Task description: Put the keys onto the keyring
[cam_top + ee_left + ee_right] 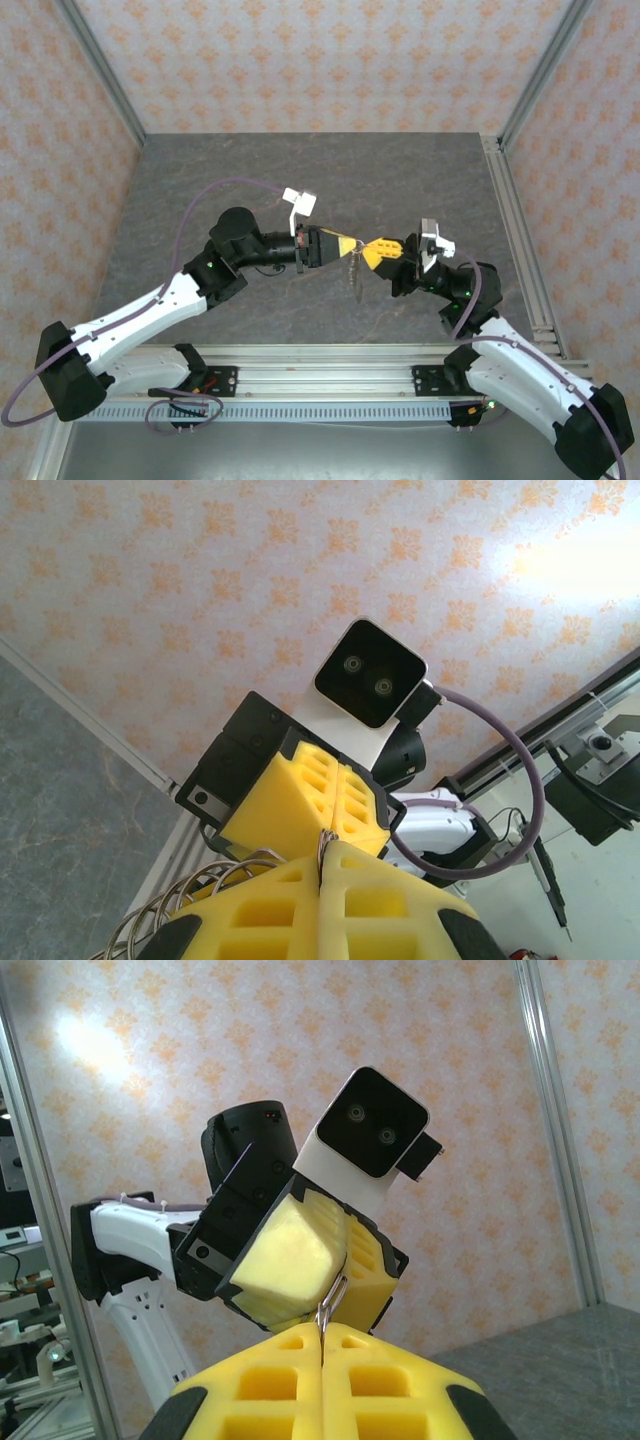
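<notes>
Above the table's middle my two grippers meet tip to tip. My left gripper [351, 246] and my right gripper [369, 251] are both shut on the keyring [355, 272], whose thin silvery part dangles below them. In the left wrist view my left gripper [325, 854] pinches the keyring [324, 838], and the ring's wire loops curl out at the lower left. The right wrist view shows my right gripper [322, 1334] clamping the keyring [336, 1293], which runs up into the left gripper's pads [290, 1260]. I cannot pick out the small key with the yellow-orange head.
The dark grey table [300, 190] lies under both arms, bounded by patterned walls and an aluminium rail [520, 240] along its right side. The arms' bases sit on a metal frame [320, 365] at the near edge.
</notes>
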You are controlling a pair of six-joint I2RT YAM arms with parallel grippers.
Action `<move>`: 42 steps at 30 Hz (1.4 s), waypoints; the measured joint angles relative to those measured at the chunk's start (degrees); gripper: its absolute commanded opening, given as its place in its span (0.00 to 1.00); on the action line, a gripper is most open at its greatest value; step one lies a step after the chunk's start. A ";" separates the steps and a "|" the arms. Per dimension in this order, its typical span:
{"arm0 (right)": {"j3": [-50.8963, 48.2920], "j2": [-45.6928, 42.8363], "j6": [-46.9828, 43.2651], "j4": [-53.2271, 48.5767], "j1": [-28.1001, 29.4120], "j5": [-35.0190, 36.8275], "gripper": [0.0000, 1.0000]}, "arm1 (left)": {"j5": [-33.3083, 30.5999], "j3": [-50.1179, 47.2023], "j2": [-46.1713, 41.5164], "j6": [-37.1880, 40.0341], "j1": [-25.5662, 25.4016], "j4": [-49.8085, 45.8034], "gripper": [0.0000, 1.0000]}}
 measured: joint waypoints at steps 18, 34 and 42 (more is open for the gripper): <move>1.49 -1.03 -1.25 -4.81 0.00 -0.17 0.00 | 0.63 1.14 -0.90 3.87 0.44 -6.12 0.00; 2.58 -2.47 -3.39 -9.29 0.07 -0.24 0.00 | 2.16 3.04 -1.33 7.56 0.44 -12.33 0.00; 3.80 -3.87 -7.93 -14.88 0.15 -0.74 0.00 | 3.41 3.63 -1.31 8.00 0.76 -14.27 0.00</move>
